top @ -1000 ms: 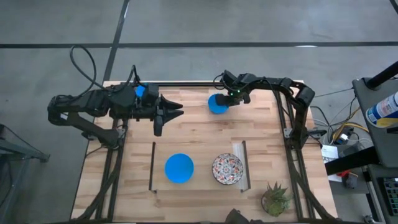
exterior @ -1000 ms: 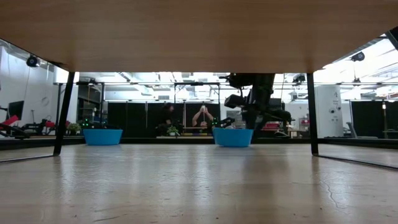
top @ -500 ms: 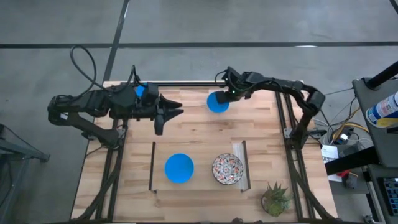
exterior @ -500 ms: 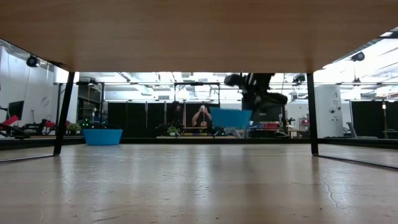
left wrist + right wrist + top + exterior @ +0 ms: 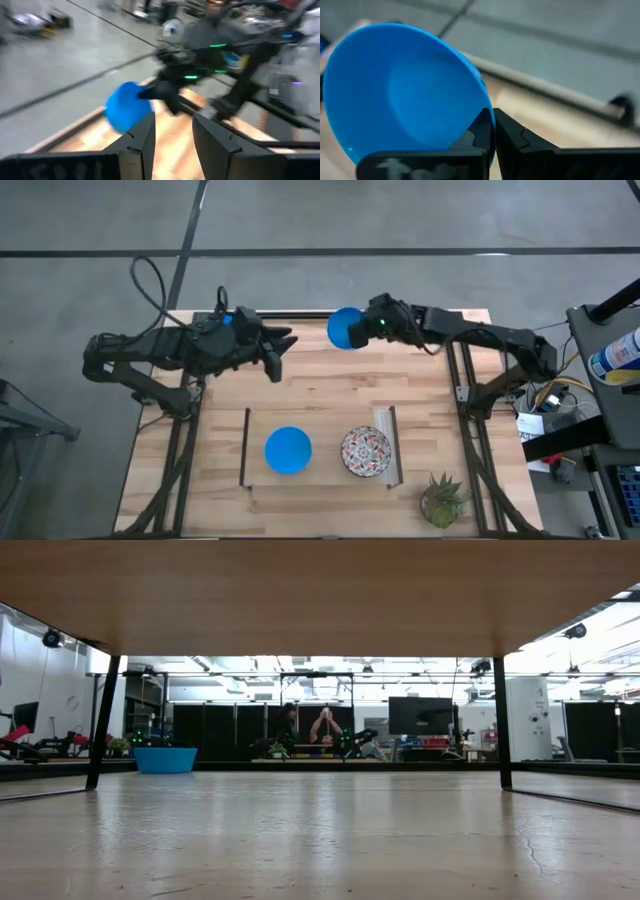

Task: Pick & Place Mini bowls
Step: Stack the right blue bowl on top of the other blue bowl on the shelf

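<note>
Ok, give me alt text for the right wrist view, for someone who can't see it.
A bright blue mini bowl, tilted with its inside facing the camera, is pinched at its rim by the right gripper's two dark fingers. Behind it run the wooden table's edge and grey floor.

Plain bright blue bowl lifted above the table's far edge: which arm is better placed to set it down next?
Right. Its gripper is shut on the plain bright blue bowl; the left gripper is empty, open.

No legible text anywhere.

Right gripper (image 5: 358, 330) has lifted the blue bowl (image 5: 345, 328), seemingly tilted, toward the table's far edge.
</note>
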Tool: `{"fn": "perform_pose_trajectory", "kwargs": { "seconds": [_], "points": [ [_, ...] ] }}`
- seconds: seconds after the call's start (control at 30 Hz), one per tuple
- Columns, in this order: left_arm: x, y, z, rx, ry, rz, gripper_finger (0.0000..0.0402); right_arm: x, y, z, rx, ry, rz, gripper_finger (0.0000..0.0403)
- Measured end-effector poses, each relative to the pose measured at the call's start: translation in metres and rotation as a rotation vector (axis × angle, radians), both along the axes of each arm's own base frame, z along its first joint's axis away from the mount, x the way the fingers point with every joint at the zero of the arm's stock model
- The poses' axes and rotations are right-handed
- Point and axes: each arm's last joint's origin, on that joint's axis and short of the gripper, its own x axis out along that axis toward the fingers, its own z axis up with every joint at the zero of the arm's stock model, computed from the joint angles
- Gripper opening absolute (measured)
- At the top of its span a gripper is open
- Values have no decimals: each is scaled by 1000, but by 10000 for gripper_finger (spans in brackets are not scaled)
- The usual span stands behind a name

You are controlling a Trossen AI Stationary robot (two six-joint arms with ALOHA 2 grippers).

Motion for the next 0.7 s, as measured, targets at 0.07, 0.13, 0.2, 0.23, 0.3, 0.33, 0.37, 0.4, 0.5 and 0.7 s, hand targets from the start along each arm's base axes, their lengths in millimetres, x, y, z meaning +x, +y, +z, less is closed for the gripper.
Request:
{"fn": "perform_pose_trajectory", "kwargs": {
  "seconds": [0.07, 0.13, 0.2, 0.23, 0.3, 0.33, 0.37, 0.4, 0.5, 0.7],
  "points": [
    [6, 2, -3, 37, 29, 37, 122, 2, 16, 15, -109, -20, -16, 9],
    [11, 4, -7, 63, 55, 54, 122, 5, 30, 30, -211, -54, -19, 8],
    [15, 6, -8, 83, 60, 86, 122, 10, 42, 42, -296, -90, -6, 8],
    [17, 6, -8, 96, 62, 106, 122, 12, 47, 47, -334, -105, 1, 8],
    [21, 7, -9, 139, 74, 146, 122, 18, 57, 54, -395, -139, 3, 8],
    [23, 7, -10, 162, 83, 160, 122, 19, 60, 57, -417, -146, -4, 8],
    [26, 7, -10, 189, 97, 167, 122, 20, 63, 57, -429, -148, -14, 8],
    [28, 7, -11, 210, 106, 167, 122, 20, 64, 58, -435, -156, -22, 8],
    [33, 6, -12, 251, 128, 158, 122, 20, 68, 61, -444, -182, -29, 8],
    [41, 5, -17, 280, 162, 148, 122, 23, 75, 67, -489, -205, -7, 8]
  ]
}}
